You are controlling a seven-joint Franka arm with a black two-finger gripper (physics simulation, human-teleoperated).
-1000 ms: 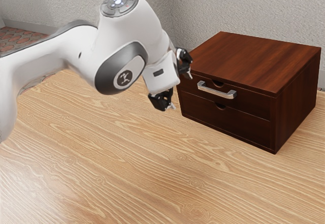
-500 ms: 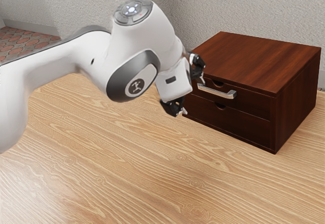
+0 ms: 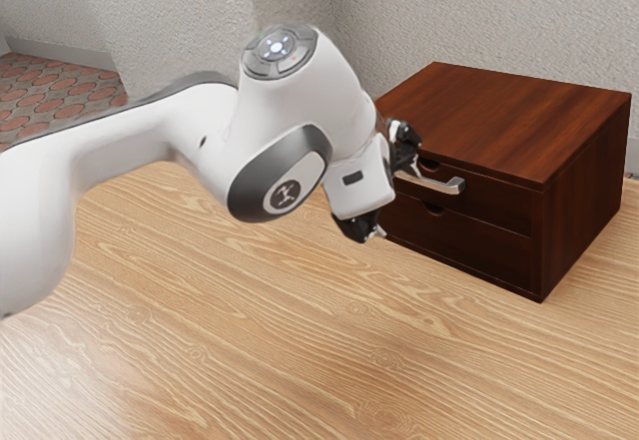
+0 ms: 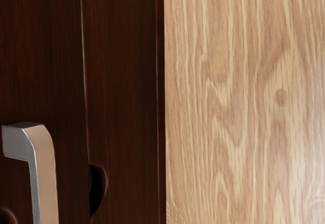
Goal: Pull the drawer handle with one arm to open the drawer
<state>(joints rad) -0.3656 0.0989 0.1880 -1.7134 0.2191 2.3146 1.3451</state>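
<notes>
A dark wooden cabinet (image 3: 499,121) with two drawers stands on the wooden floor at the exterior view's right. The upper drawer (image 3: 479,199) carries a silver bar handle (image 3: 437,183) and sits flush with the cabinet front. My gripper (image 3: 387,187) is open right at the cabinet's front left corner, its fingers (image 3: 406,143) spread wide, one by the handle's left end and the other lower down near the floor. They hold nothing. In the wrist view one end of the handle (image 4: 31,155) shows against the dark drawer front (image 4: 117,97).
The lower drawer (image 3: 459,240) has no bar, just a small notch at its top edge. Light wooden floor (image 3: 300,340) spreads in front of the cabinet. A grey wall (image 3: 479,11) runs behind it, and a patterned tile floor lies at the far left.
My arm has swung toward the exterior view's right. The hand went from beside the cabinet's left corner to right in front of the handle's left end. The drawer has not moved.
</notes>
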